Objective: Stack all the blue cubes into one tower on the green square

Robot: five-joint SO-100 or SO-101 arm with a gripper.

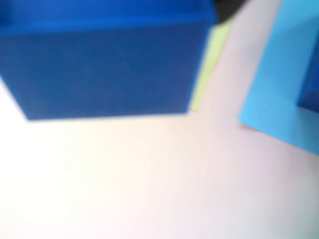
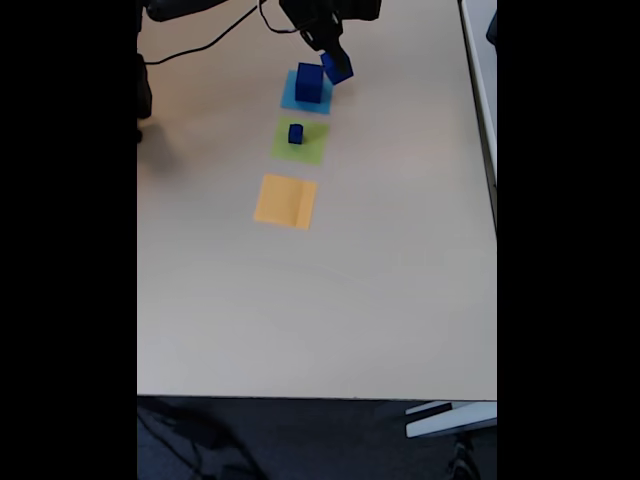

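Blurring the wrist view, a blue cube point(image 1: 104, 64) beside the light blue square point(image 1: 207, 69); gripper point(image 2: 335, 62) seemingly clamping a cube point(image 2: 337, 68)

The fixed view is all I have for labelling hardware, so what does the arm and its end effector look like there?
In the fixed view the arm is black and cut off by the top edge. Its end effector is also dark; finer shape and any markings are too small to tell. A black cable trails across the table near it.

A pale beige table point(image 2: 300, 320) stands over dark grey floor point(image 2: 320, 440), evenly lit.
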